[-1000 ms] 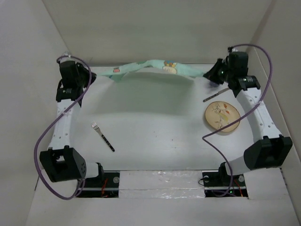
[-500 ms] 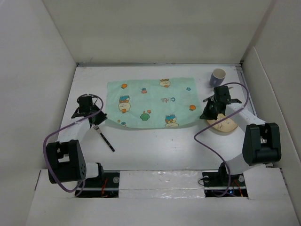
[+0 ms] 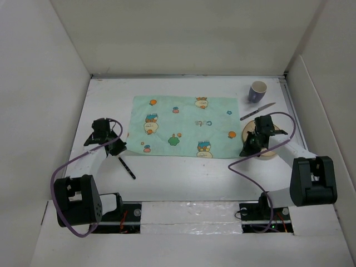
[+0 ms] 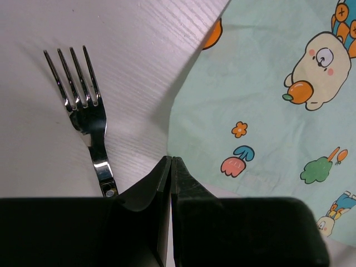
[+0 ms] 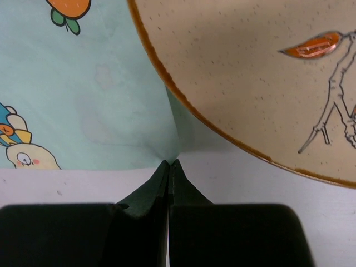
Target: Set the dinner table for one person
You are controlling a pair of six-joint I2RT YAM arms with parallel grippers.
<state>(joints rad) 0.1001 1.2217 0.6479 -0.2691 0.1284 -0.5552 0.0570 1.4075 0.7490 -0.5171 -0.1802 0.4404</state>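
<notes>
The counter (image 3: 183,172), a broad white surface walled in white on three sides, fills the overhead view and carries everything else. A mint-green cartoon-printed mat (image 3: 183,125) lies spread flat on its middle, towards the far side.

The left claw (image 3: 119,148) is low at the mat's near left corner. Its wrist view shows the fingers pressed fully together with the edge of the cloth running into their tips, so it seems to pinch that corner. A fork (image 4: 89,117) lies on the bare counter just beside the claw, tines pointing away from it and apart from the mat.

The right claw (image 3: 245,153) is at the mat's near right corner, also fully closed. Here the cloth puckers where the tips meet, a clear pinch. A tan plate (image 5: 250,72) with a twig drawing sits right beside that corner. A purple cup (image 3: 257,90) stands near the far right corner, with a knife (image 3: 257,112) between it and the plate.
</notes>
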